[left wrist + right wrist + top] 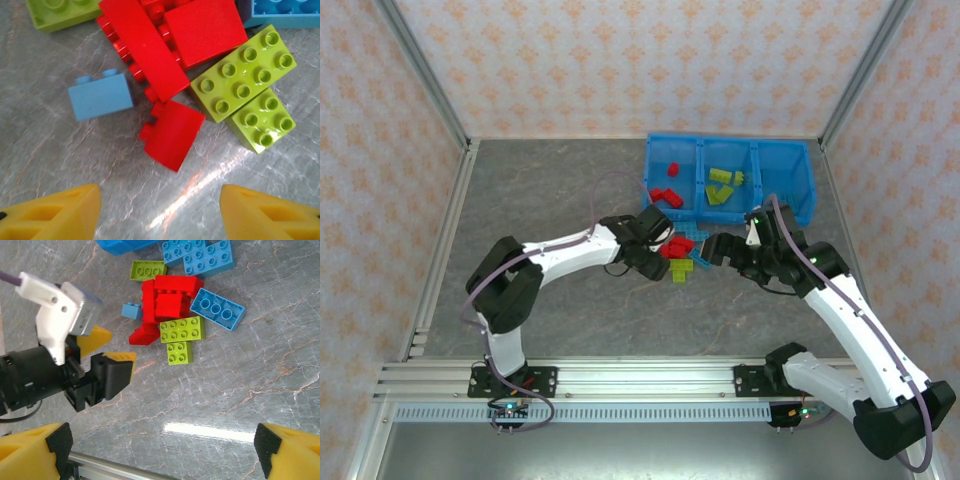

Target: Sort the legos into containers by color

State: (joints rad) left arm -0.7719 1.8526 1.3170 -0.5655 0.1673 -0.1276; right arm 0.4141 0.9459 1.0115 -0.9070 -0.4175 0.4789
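Red, green and light blue legos [682, 252] lie heaped on the table just near the blue three-compartment containers [728, 178], which hold red and green bricks.

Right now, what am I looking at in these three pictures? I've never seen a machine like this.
Two white robot arms are bolted to a table's near edge. One picture looks down from above; the other two come from cameras on each wrist. The left arm's fingers and the right arm's fingers are on either side of a pile of bricks: red, green and blue. Behind stands a blue bin with three compartments, some red and green bricks already inside. The left wrist picture shows yellow fingertips apart, above a red brick. The right wrist picture shows its own fingertips wide apart. Nothing is held.
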